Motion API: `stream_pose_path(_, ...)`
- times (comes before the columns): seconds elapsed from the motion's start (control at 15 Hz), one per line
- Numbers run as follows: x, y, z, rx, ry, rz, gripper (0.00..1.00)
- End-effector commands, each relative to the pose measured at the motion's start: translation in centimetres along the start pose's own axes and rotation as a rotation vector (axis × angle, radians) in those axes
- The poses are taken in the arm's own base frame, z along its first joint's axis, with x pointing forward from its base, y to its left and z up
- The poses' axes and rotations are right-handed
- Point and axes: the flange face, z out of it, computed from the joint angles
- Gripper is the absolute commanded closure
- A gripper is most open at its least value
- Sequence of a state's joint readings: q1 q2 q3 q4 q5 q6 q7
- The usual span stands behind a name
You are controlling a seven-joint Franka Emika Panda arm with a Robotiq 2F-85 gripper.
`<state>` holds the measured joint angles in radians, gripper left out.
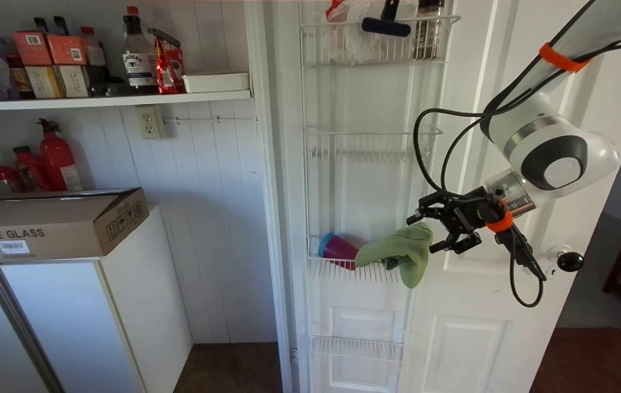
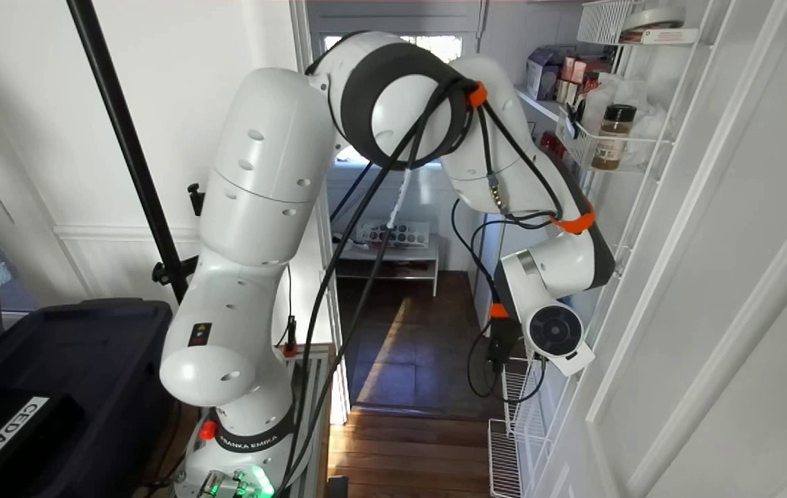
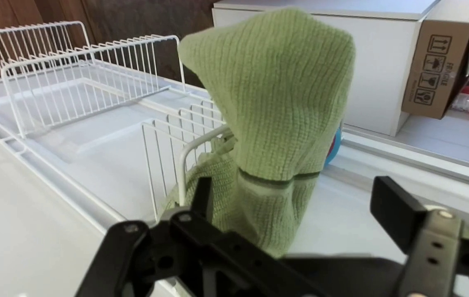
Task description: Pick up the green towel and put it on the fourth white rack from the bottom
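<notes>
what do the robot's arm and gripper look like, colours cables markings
The smooth, rounded white robot arm has dark grey joint rings. Black cables run along it, strapped with bright orange bands. White lettering on the black base ring reads FRANKA EMIKA; a small black label sits above. The black two-fingered gripper has blocky black fingertip pads.

Your Franka Emika Panda arm (image 2: 255, 166) arches high, its forearm (image 2: 507, 169) sloping down to the wrist (image 2: 554, 328). Your Robotiq gripper (image 3: 298, 204) has its fingers (image 3: 397, 214) spread apart.

free: above green towel (image 1: 404, 245) | obstacles: purple cup (image 1: 339, 251), rack rail (image 3: 182, 177)
</notes>
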<state>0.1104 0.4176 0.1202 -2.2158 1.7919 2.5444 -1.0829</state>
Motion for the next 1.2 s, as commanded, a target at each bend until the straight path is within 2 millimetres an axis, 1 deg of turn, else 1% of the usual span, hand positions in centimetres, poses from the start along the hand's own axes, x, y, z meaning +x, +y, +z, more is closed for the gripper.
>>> stream_pose_path(0.0,0.6,0.3,1.4,0.034,0.039,-0.008,0.31)
stream_pose_path(0.27,0.6,1.1,2.0,0.021,0.028,0.022,0.61)
stream_pose_path(0.4,0.6,1.8,1.6,0.016,0.036,0.055,0.73)
stream_pose_path(0.47,0.7,2.1,1.1,0.017,0.041,0.066,0.81)
stream_pose_path(0.53,0.8,2.1,0.7,0.029,0.043,0.075,0.88)
stream_pose_path(0.6,1.0,1.8,0.0,0.050,0.051,0.079,0.96)
stream_pose_path(0.73,1.1,1.1,-0.9,0.116,0.045,0.091,0.99)
stream_pose_path(0.8,1.1,0.8,-1.3,0.151,0.035,0.092,0.96)
stream_pose_path(0.93,1.0,0.1,-2.2,0.223,0.004,0.097,0.96)
stream_pose_path(1.13,0.5,-0.3,-4.3,0.262,-0.018,0.118,0.96)
